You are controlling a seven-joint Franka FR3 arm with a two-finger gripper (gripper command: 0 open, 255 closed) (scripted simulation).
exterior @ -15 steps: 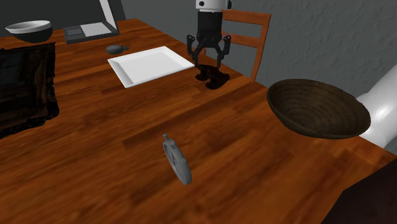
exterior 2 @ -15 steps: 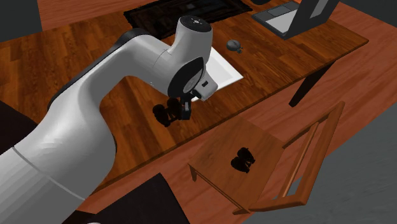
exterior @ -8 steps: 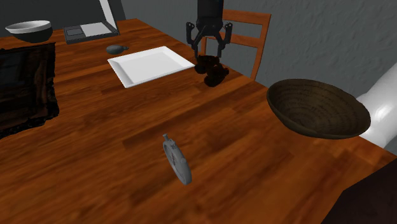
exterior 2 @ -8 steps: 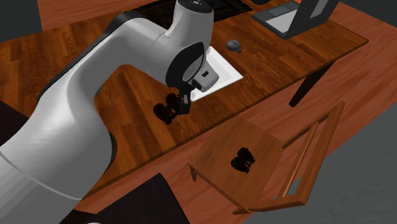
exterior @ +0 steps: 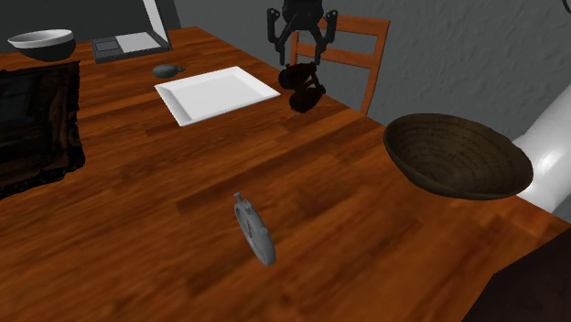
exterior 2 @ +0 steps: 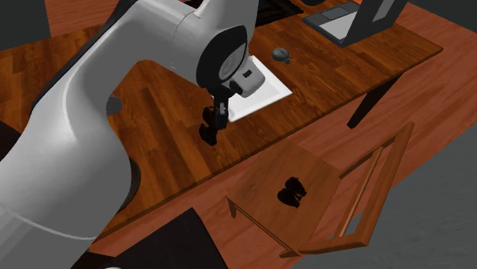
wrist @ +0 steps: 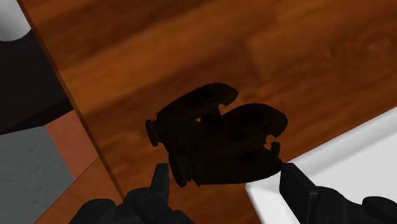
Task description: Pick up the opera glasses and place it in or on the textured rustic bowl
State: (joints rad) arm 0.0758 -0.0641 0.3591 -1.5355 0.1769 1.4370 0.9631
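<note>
1. Clasping the opera glasses (wrist: 219,143): that is how the jaws read right now. The two black fingers (wrist: 161,184) stand well apart, one pressed against each end of the dark pair.
2. Long axis: the twin barrels run from finger to finger on a slight slant, so the hold looks end-on rather than across the bridge. From the shoulder view the pair hangs just under the jaws, tilted.
3. Below the load is the desk (exterior: 183,183). The pair looks clear of the wood, near the far edge, just beside the corner of the white plate (exterior: 217,91) and in front of the chair (exterior: 361,27).
4. The relation that counts: the brown bowl (exterior: 457,155) sits well apart from the jaws, toward the shoulder view's right and nearer the stand.
5. My call: the carry must go that way over bare wood, high enough to pass the bowl's rim. An end-on hold on a tilted pair could slip, so a gentle swing seems wise.
6. Off that line, a small grey object (exterior: 254,233) lies on the desk nearer the camera.
</note>
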